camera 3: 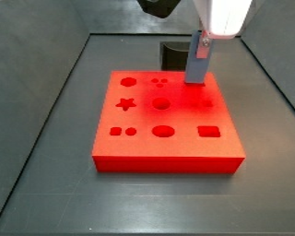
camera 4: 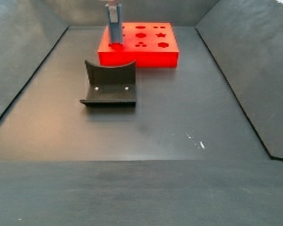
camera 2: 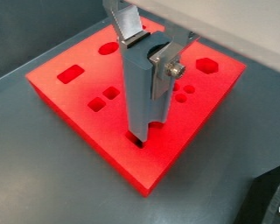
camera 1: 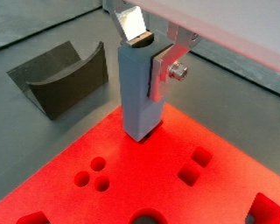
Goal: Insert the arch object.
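arch piece poised at the board's corner

the claw [camera 1: 152,54] is closed on the tall grey-blue arch block [camera 1: 140,96], held upright, its lower end at or just touching a corner of the flat red board with shaped recesses [camera 1: 166,144]; the notch can be seen. the dark fixture [camera 4: 109,84] stands apart on the grey table [camera 4: 156,132]. likely step: seating the block. next it needs lining up over its matching recess, then a straight push down and release

The flat red plastic-looking board [camera 3: 169,138] looks matt; the gripper's [camera 1: 152,54] silver jaws look metallic; the dark grey worktop [camera 4: 168,132] is matt.
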